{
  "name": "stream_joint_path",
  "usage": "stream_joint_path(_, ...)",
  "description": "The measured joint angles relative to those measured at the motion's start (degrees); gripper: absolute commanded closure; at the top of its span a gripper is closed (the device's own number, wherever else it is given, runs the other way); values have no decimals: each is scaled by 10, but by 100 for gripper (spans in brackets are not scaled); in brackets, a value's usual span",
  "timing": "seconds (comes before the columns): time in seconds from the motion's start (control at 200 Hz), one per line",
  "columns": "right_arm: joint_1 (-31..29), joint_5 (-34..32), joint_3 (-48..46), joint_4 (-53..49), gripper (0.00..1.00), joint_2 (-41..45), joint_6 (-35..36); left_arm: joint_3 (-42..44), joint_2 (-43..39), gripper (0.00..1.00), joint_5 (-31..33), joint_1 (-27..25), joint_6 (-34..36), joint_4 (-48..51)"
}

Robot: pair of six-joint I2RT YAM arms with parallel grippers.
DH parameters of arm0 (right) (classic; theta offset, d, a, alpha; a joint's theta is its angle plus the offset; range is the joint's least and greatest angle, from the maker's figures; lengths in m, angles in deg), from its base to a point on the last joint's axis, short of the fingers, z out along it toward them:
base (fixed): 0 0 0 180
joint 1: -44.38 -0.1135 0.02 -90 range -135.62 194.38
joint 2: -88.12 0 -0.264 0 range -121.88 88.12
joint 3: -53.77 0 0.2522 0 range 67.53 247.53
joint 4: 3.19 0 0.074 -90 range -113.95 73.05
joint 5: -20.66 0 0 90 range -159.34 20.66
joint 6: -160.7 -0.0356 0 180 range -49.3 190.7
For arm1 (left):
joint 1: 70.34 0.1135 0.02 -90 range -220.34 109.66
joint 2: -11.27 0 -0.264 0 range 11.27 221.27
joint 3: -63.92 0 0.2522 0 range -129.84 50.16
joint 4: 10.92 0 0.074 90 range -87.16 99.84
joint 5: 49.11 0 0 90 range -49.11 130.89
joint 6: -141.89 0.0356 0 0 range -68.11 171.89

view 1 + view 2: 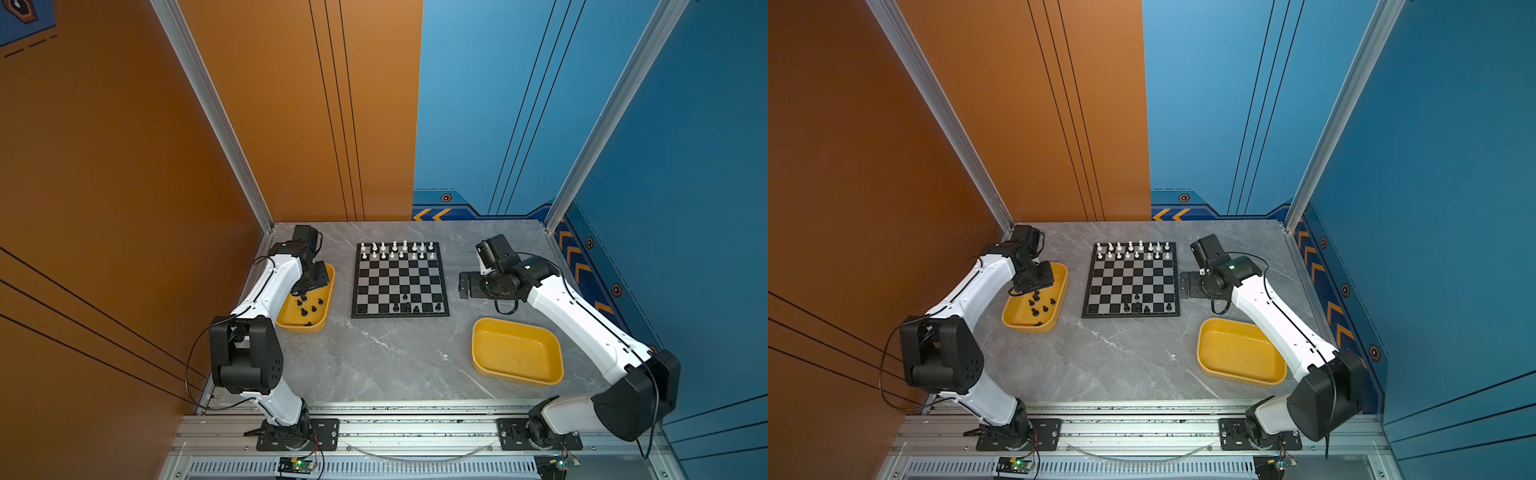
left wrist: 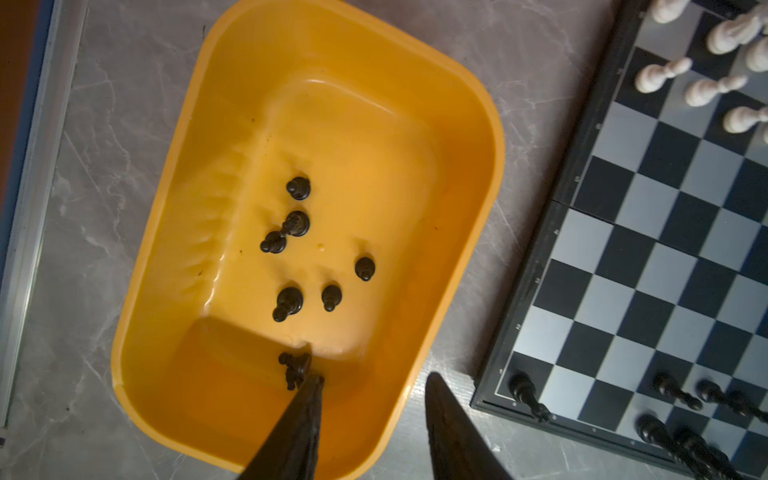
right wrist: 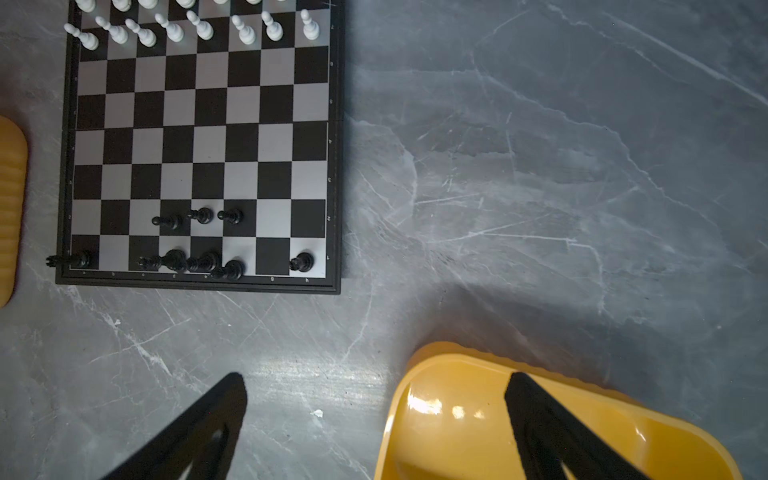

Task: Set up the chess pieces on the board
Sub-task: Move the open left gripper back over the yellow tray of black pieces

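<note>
- My left end effector (image 2: pixel 373 383), jaws apart, hangs over the yellow plastic tray (image 2: pixel 174 249), nine o'clock of the checkered board (image 1: pixel 401 278).
- Step, I judge: fetching its small black plastic chessmen (image 2: pixel 289 299); next, straddle one, close.
- Right end effector (image 3: pixel 376 379): apart.

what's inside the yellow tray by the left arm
Seven small black plastic chess pieces sit in the yellow rectangular plastic tray; the left claw hides part of its floor.

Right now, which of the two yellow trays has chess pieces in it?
The left tray, beside the board and under the left hand: black pieces lie in it. The right tray looks empty.
</note>
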Motion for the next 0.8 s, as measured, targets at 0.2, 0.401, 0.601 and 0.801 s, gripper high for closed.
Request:
stream_joint_path(0.2, -19, -3, 82, 5, 0, -90, 0, -1, 46, 61, -9, 34, 14, -25)
stream_joint_path(0.401, -29, -4, 132, 5, 0, -147, -1, -15, 96, 62, -9, 48, 36, -31)
stream_joint_path(0.601, -30, -8, 166, 4, 0, -177, -5, -31, 130, 63, -9, 60, 55, -33)
stream_joint_path(0.801, -30, -8, 183, 3, 0, -191, -5, -55, 154, 63, -7, 63, 70, -33)
